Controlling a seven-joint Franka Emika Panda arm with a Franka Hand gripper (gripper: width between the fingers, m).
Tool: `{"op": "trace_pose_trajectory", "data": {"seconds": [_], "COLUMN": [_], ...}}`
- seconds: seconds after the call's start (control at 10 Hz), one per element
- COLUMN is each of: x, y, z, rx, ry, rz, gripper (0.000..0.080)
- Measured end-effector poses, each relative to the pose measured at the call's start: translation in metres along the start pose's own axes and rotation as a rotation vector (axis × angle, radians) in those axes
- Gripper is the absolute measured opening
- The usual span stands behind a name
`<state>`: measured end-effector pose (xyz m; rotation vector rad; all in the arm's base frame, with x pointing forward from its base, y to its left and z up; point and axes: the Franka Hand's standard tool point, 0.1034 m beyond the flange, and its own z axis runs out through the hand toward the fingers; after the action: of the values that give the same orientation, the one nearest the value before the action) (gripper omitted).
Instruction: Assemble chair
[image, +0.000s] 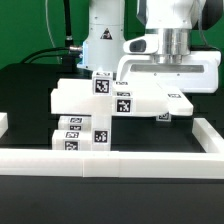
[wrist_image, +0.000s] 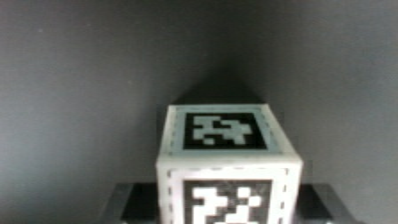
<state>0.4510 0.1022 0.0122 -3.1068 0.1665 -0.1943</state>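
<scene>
Tagged white chair block (wrist_image: 226, 165) sits between the dark fingers (wrist_image: 320, 203), which look clamped on its sides.

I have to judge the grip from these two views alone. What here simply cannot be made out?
- The jaws: in the exterior view the flat white chair part in front hides them; whether they clamp a part cannot be told.
- Wrist view: the tagged white block is cut off by the picture edge, its lower tag blurred.
- Exterior view: the stacked chair parts overlap, and the border rail hides their bases.
</scene>
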Motion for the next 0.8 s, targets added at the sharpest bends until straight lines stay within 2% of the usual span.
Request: {"op": "trace_pose_trajectory", "data": {"seconds": [0.2,0.5,0.7,0.8], "x": [0.003,0.025,0.052,0.072], "y": [0.003,0.019,0.045,0.048], "z": [-0.009,-0.063,-0.097,-0.109], "rx": [0.004,0.021,0.023,0.020], "ry": [-0.040,-0.076,-0.101,-0.083], "rz": [-0.011,-0.058,-0.158,-0.164], "gripper": [0.0284,0.0284,0.0284,0.0285]}}
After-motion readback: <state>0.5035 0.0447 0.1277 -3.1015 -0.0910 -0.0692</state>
